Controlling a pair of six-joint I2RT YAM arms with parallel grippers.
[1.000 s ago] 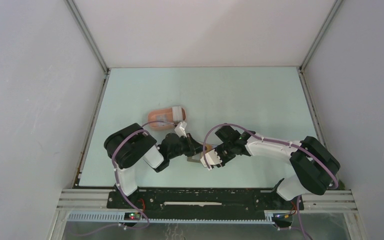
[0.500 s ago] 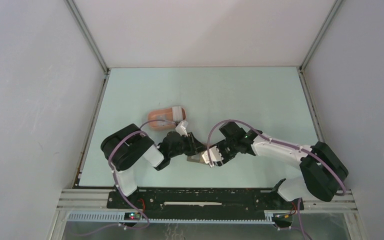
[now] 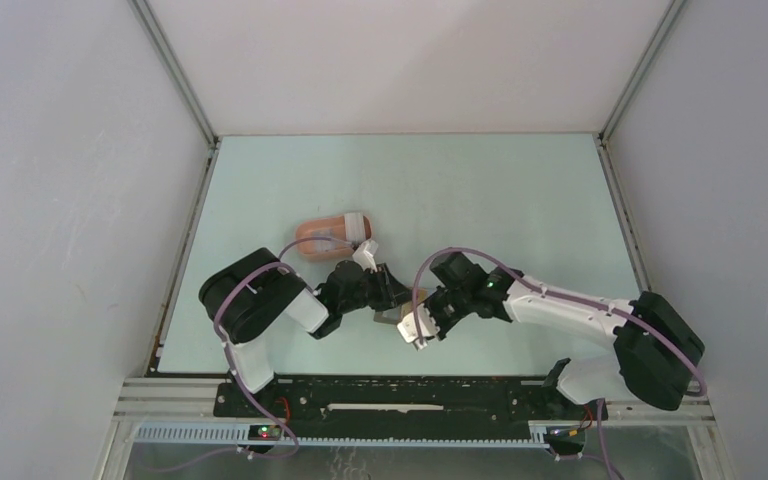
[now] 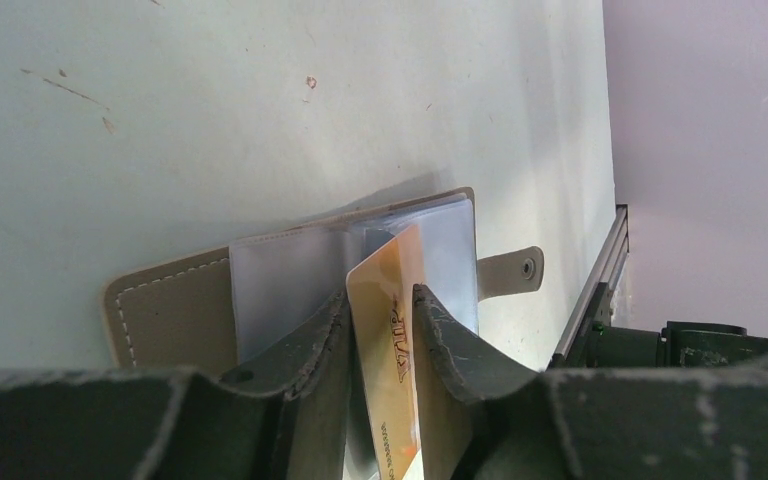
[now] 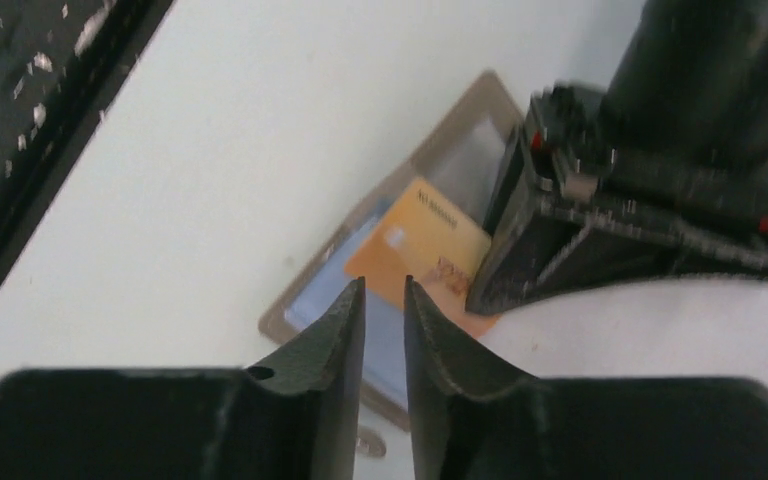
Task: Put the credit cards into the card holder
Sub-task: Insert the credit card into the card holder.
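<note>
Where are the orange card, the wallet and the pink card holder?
orange card (image 4: 382, 310), left wrist view, on its printed face.
wallet (image 4: 165, 305), left wrist view, on its stitched cover.
card holder (image 3: 315, 238), top view, on its pink body.

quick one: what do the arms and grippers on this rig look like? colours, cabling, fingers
Both the left arm and right arm have bulky black joint housings and white link shells, each with a lilac cable looped along the outside. The left gripper and right gripper each carry two dark wedge-shaped fingers with rough, scuffed edges.

Pale table (image 3: 510, 200): open wallet (image 4: 175, 305), pink card holder (image 3: 332, 235)
</note>
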